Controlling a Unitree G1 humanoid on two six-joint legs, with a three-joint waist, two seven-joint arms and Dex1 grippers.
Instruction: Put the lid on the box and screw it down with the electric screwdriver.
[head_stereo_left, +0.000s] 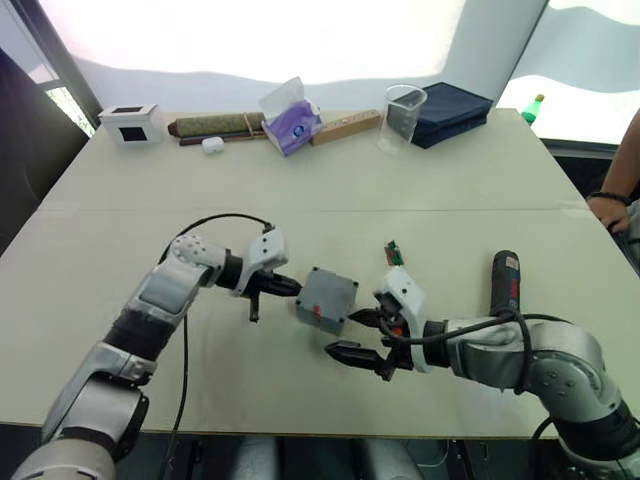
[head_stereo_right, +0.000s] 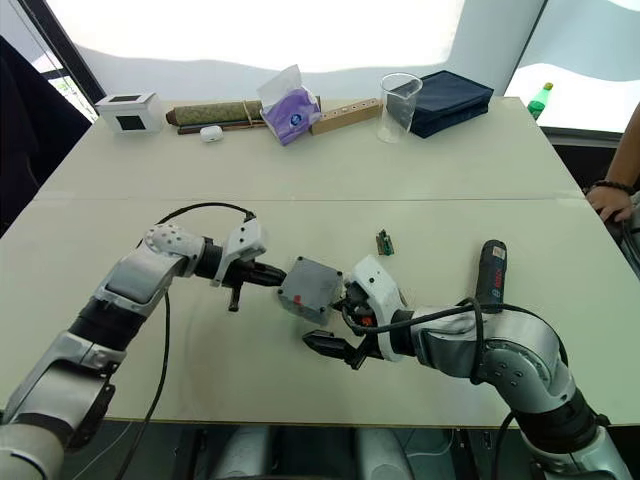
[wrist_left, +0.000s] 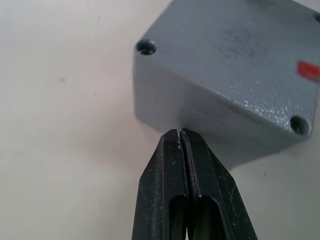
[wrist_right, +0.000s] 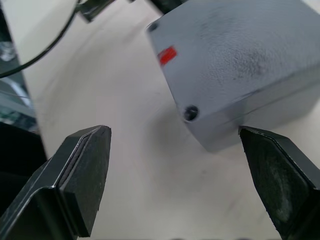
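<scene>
The grey box (head_stereo_left: 327, 298) stands on the table's middle, a closed face with corner screw holes and a small red mark turned up. A thin seam runs along its side wall (wrist_left: 235, 107); I cannot tell the lid apart from the box there. My left gripper (head_stereo_left: 290, 289) is shut with nothing in it, its tip touching the box's left side (wrist_left: 165, 107). To the box's right and a little nearer the front edge, my right gripper (head_stereo_left: 352, 335) stands open with a box corner just ahead of its fingers (wrist_right: 85, 170). Behind that arm lies the black electric screwdriver (head_stereo_left: 505, 280).
A small green circuit board (head_stereo_left: 394, 252) lies behind the right gripper. Along the far edge stand a white cube (head_stereo_left: 131, 122), a brown roll (head_stereo_left: 215, 125), a tissue pack (head_stereo_left: 290, 118), a clear cup (head_stereo_left: 402, 118) and a dark blue case (head_stereo_left: 452, 112). A person's hand (head_stereo_left: 610, 205) rests at the right edge.
</scene>
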